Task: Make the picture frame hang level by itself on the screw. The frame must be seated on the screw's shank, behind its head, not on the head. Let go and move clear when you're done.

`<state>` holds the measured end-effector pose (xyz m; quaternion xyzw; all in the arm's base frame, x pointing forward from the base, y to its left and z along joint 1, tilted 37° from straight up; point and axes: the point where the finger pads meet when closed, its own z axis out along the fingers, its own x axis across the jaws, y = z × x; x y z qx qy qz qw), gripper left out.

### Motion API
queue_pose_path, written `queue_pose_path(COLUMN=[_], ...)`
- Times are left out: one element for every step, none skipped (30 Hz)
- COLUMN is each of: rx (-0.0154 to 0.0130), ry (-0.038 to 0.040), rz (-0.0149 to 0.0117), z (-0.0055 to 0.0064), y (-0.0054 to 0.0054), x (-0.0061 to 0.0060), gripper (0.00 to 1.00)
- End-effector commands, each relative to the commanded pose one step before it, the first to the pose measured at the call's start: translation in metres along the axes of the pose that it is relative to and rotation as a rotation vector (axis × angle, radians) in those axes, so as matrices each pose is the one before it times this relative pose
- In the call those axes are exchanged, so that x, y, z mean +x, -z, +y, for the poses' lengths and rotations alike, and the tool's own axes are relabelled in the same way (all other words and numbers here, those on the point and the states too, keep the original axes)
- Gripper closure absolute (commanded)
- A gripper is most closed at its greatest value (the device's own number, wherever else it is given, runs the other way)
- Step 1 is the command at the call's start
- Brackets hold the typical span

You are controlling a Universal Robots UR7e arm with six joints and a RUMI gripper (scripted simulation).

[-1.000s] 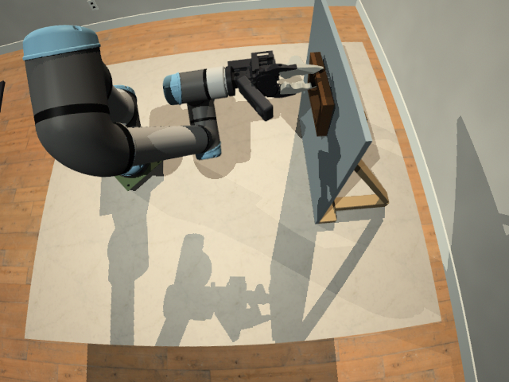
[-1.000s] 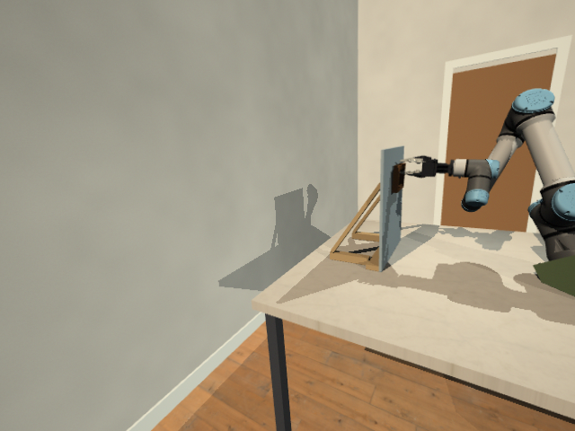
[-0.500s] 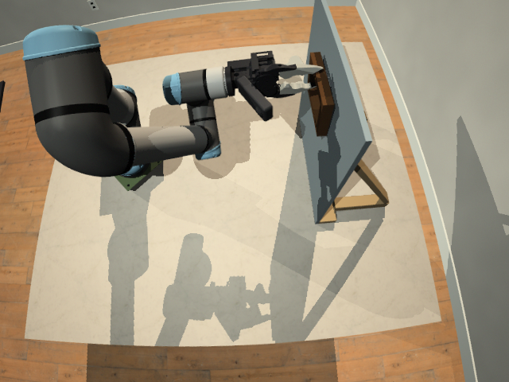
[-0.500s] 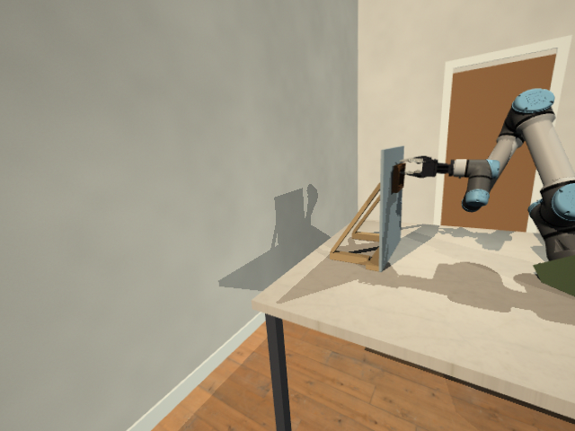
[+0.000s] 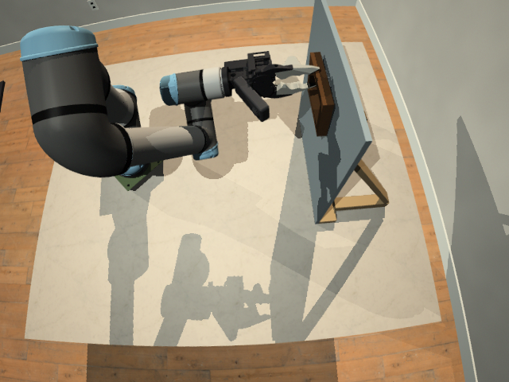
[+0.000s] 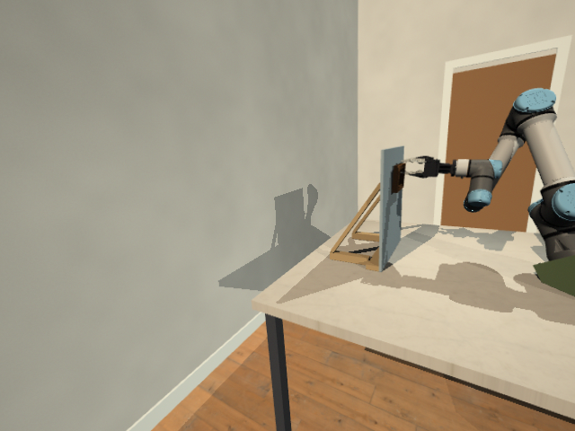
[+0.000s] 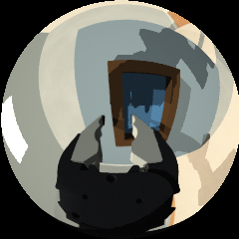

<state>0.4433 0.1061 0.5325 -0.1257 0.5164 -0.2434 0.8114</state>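
Note:
The brown wooden picture frame with a blue picture rests against the upright grey-blue board, near its top. It also shows in the side view and in the wrist view. My gripper is at the frame's upper end. In the wrist view its two fingers stand apart on either side of one frame rail, with gaps showing, so it is open. The screw is hidden behind the frame. I cannot tell where the frame sits on it.
The board stands on the table on a wooden triangular brace behind it. The room wall is close behind the brace. The arm's base sits on a green plate at the left.

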Motion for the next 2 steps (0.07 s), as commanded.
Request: queue_pose_path(rx=[-0.00053,0.00000], ry=[-0.00017,0.00000], rz=[-0.00127,0.00000], z=[0.00020,0.00000], y=[0.00351,0.00000], x=[-0.00086,0.00000], gripper=[0.71,0.71])
